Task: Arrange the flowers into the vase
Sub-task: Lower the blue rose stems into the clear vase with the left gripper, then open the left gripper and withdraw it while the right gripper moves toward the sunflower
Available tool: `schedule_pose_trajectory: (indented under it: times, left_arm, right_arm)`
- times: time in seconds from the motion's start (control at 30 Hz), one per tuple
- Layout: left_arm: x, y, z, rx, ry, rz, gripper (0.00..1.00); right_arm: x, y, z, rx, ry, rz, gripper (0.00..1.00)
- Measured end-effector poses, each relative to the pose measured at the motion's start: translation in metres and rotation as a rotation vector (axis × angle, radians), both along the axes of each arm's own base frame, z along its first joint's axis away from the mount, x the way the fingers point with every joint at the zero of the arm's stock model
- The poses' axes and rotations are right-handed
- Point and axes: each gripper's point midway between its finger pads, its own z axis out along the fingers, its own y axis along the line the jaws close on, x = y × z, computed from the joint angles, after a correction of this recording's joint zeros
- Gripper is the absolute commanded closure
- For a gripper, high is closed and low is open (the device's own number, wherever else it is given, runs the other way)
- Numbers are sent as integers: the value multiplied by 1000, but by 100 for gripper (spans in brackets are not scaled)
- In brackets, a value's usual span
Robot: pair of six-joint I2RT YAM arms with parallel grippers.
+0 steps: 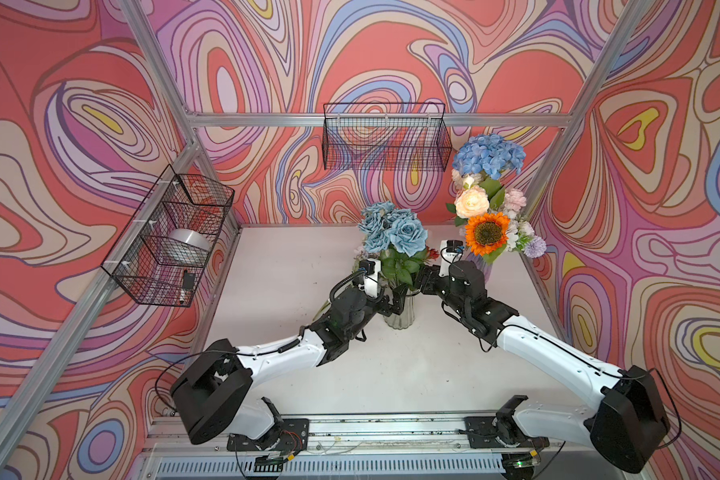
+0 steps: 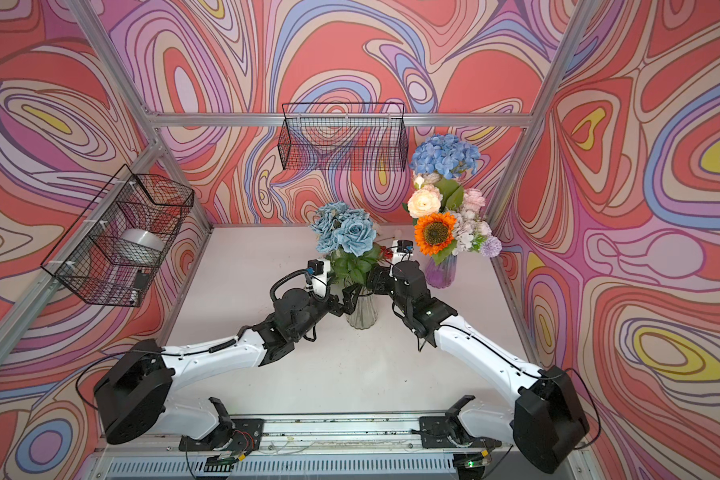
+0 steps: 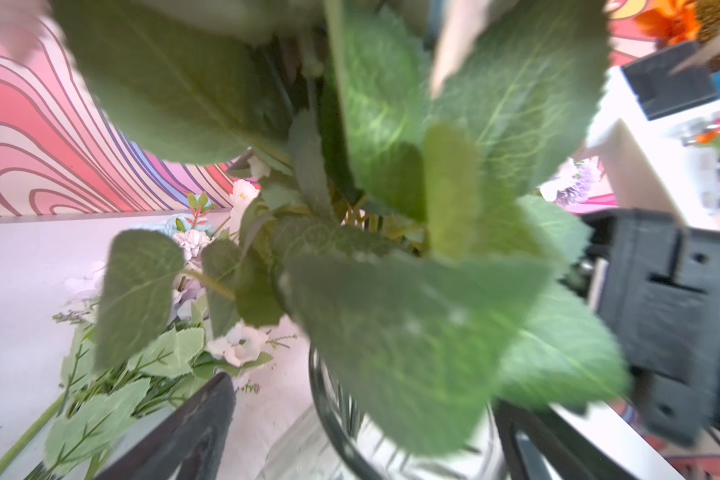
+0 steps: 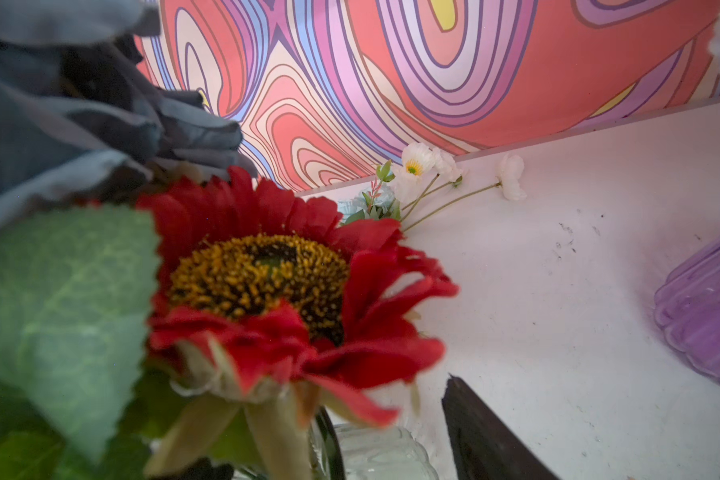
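Observation:
A clear ribbed vase stands mid-table and holds blue roses, big green leaves and a red sunflower. My left gripper is at the vase's neck from the left, open. Its fingers stand wide on either side of the rim and the stems. My right gripper comes in from the right just under the red sunflower, open. One of its fingers shows plainly and leaves mostly hide the second. Loose flowers lie on the table behind: white poppies and pale sprays.
A purple vase at the back right holds a bouquet with a blue hydrangea and an orange sunflower, close to the right arm. Wire baskets hang on the back wall and the left wall.

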Motion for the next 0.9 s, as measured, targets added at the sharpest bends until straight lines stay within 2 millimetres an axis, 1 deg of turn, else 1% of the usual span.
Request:
schedule_pose_trajectory:
  times: [0.1,0.2,0.23,0.33,0.47,0.5,0.57,0.77,0.83,0.9]
  left_arm:
    - [-14,9,14,5,14,-25,0]
    - [-26,19,22,25,28,-42,0]
    - [-30,23,24,36,33,-44,1]
    - [-38,33,26,72,40,-45,18]
    - [-43,49,27,97,26,-21,19]
    - [-42,55,24,101,27,-4,19]
    - [-36,70,10,119,46,42,21]
    - [-2,128,-50,138,203,216,29]
    - [7,138,-66,135,255,241,30]
    - [12,140,-78,135,299,237,33]
  right_arm:
    - [-1,0,2,2,-4,0,23]
    - [-1,-1,1,2,-3,0,23]
    - [-1,-1,1,2,-3,0,23]
    - [-1,-1,2,3,-4,0,23]
    - [-5,-1,7,10,-11,8,23]
    - [-7,-2,10,14,-14,11,23]
    - [-12,-4,17,23,-24,17,23]
    - [-31,-13,45,57,-73,30,23]
    - [-37,-17,52,62,-84,29,23]
    - [-42,-22,55,59,-84,20,23]
